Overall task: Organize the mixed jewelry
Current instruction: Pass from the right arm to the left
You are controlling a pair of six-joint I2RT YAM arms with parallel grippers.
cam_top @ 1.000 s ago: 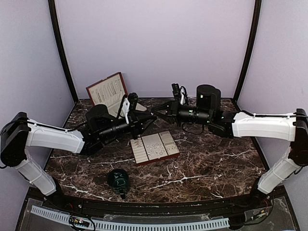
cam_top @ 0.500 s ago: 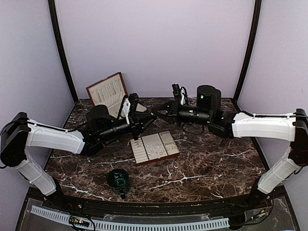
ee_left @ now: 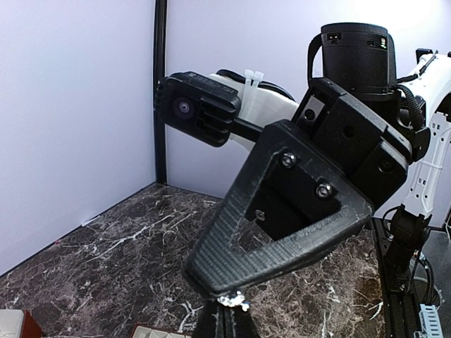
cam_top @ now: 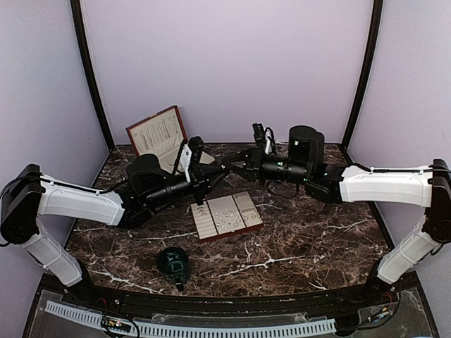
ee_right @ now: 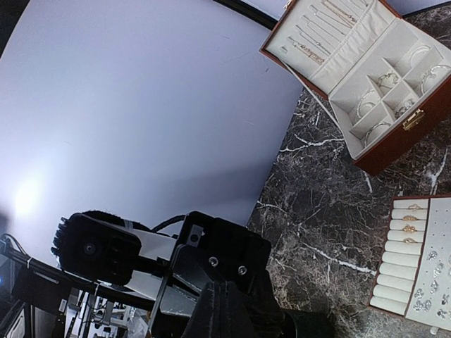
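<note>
Changed: my left gripper [cam_top: 222,171] has gone from slightly open to pressed together in the last second. Both arms have barely shifted, and their tips meet in the air above the tray [cam_top: 232,235].
Left fingers: shut tight. In the left wrist view a tiny silvery piece [ee_left: 233,301] glints right at their tip, so I judge I am pinching it.
Right gripper [cam_top: 232,167]: pressed together all along, its tip touching the same piece. I cannot tell whether it still grips.
Jewelry [ee_right: 431,280]: the rest lies on the tray's cream padding, with rings in the rolls and small pieces beside them. More sits in the open box [ee_right: 394,141].
Cup [cam_top: 173,262]: near the front edge, well apart from both tips.
Meaning: this looks like a hand-over, with the piece passing to my left side.
Next: the right should let go before I draw away, or the piece may be tugged or dropped.
</note>
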